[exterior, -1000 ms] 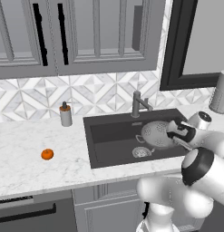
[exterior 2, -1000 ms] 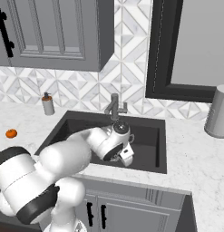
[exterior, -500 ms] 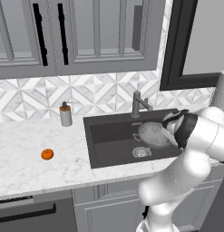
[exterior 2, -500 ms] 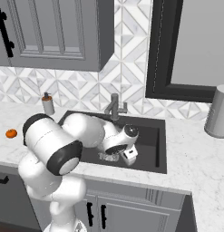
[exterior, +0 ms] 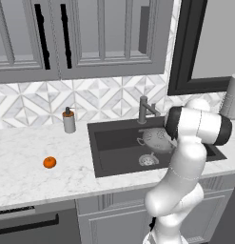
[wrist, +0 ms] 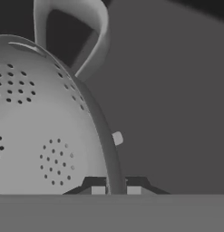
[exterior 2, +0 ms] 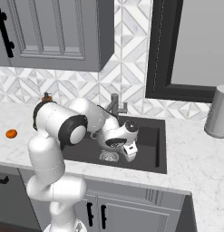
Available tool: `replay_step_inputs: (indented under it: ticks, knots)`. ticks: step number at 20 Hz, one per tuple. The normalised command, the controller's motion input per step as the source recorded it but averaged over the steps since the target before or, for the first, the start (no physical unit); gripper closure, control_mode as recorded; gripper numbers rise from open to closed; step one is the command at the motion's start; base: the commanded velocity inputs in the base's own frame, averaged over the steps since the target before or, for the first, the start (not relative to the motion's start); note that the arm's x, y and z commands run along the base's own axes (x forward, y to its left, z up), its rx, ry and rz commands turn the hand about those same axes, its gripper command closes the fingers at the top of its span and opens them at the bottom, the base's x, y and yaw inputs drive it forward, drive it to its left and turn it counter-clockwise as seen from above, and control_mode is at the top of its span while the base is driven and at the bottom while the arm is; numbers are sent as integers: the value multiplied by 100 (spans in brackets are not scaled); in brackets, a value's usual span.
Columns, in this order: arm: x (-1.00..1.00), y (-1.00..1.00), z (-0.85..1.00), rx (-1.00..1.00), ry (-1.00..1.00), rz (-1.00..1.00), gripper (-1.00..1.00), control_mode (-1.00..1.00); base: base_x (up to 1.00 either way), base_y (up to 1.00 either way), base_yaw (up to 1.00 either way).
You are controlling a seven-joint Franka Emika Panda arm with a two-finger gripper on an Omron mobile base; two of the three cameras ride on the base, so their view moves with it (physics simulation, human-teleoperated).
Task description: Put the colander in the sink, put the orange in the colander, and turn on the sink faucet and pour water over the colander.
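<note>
Gripping the colander [wrist: 45, 131] rim (bowl empty), the hand [wrist: 115, 189] reaches into the sink [exterior: 114, 143].

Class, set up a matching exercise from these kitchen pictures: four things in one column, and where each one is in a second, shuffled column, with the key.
Things:
1. orange
2. colander
3. soap dispenser
4. sink faucet

Places:
A. inside the sink, its rim between the gripper fingers
B. behind the sink, by the wall
C. on the counter, left of the sink, towards the front
D. on the counter by the backsplash

Pairs: 1-C, 2-A, 3-D, 4-B
</note>
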Motion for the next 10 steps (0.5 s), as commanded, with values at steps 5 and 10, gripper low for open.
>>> replay_step_inputs:
  ticks: [5, 10]
  knots:
    - [11, 0, -48, -2, 0, 1, 100, -100, 0, 0, 0]
    - [3, -1, -42, 0, 0, 4, 100, -100, 0, 0, 0]
